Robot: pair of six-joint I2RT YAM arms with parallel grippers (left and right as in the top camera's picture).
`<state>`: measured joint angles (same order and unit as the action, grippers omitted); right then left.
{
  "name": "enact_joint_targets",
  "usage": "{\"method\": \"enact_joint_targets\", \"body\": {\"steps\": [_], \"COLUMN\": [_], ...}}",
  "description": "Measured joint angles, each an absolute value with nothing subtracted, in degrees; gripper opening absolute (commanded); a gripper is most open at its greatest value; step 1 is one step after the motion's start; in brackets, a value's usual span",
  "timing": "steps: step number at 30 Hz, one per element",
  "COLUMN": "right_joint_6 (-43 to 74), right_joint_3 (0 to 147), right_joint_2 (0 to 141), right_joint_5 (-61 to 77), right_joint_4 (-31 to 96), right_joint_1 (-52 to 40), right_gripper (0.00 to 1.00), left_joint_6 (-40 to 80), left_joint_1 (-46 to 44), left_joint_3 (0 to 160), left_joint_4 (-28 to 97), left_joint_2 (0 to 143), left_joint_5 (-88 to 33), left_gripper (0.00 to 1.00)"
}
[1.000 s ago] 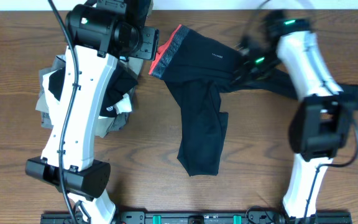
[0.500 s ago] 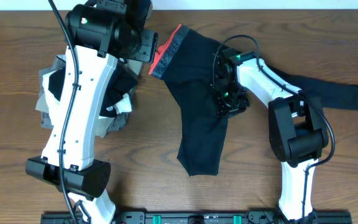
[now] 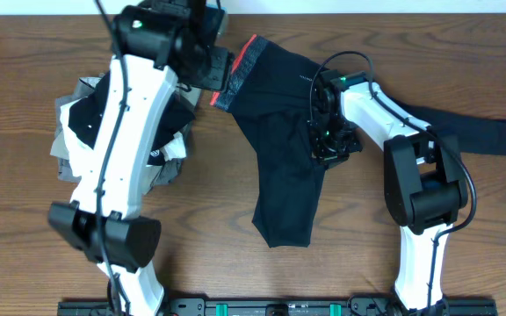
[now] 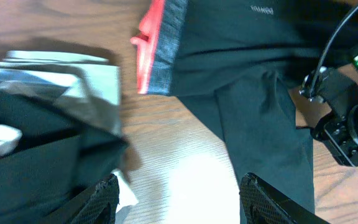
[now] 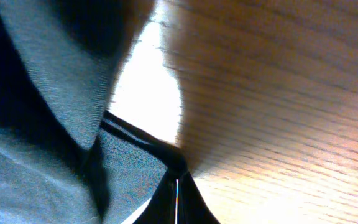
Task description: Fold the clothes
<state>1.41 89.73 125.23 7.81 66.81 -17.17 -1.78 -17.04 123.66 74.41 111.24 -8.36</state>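
Observation:
The black leggings [image 3: 279,175] lie spread on the table, coral and grey waistband [image 3: 238,70] at the back. One leg runs toward the front and the other [image 3: 473,130] stretches out to the right. My right gripper [image 3: 325,145] sits low at the inner edge where the legs part. In the right wrist view it [image 5: 178,180] is shut, pinching the inner edge of the leggings [image 5: 42,93]. My left gripper [image 3: 207,63] hovers beside the waistband [image 4: 160,43]. It [image 4: 179,186] stands open over bare wood, with nothing between its fingers [image 4: 101,199].
A heap of other garments [image 3: 77,132], black, grey and white, lies at the left under my left arm and shows in the left wrist view [image 4: 42,124]. Bare wooden table [image 3: 367,228] surrounds the leggings at the front and right.
My right arm swung in from the back right to where the legs part, came down and shut on the inner edge. My left arm shifted slightly to the right.

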Motion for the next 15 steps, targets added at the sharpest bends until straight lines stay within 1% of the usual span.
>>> {"method": "enact_joint_targets", "body": {"steps": [1, 3, 5, 6, 7, 8, 9, 15], "right_joint_6": [0.6, -0.8, -2.2, -2.6, -2.8, -3.4, -3.5, -1.5], "right_joint_3": [89.7, 89.6, 89.5, 89.5, 89.5, 89.5, 89.4, 88.8], "right_joint_2": [125.3, 125.2, 125.2, 125.2, 125.2, 125.2, 125.2, 125.2], "right_joint_5": [8.6, 10.3, 12.2, 12.9, 13.6, 14.5, 15.2, 13.8], "right_joint_4": [66.8, 66.9, 66.8, 66.7, 66.4, 65.9, 65.3, 65.6], "right_joint_1": [-16.8, -16.1, -15.6, -15.6, -15.6, -15.7, -15.7, -16.0], "right_gripper": [0.08, 0.27, 0.29, 0.29, 0.23, 0.1, 0.01, 0.01], "left_joint_6": [-1.8, -2.0, -3.0, -3.5, -4.0, -4.5, -4.8, -5.9], "left_joint_1": [-17.2, -17.8, -18.8, -19.4, -20.0, -20.7, -21.3, -23.2], "left_joint_3": [123.1, 122.4, 122.1, 122.1, 122.1, 122.1, 122.1, 122.1], "left_joint_4": [74.1, 73.0, 72.0, 71.6, 71.5, 71.4, 71.4, 70.8], "left_joint_2": [112.3, 114.5, 117.2, 118.3, 119.5, 120.7, 121.8, 129.2], "left_joint_5": [-9.0, -9.6, -10.2, -10.3, -10.4, -10.6, -10.6, -11.3], "left_gripper": [0.64, 0.64, 0.64, 0.64, 0.64, 0.64, 0.64, 0.64]}}
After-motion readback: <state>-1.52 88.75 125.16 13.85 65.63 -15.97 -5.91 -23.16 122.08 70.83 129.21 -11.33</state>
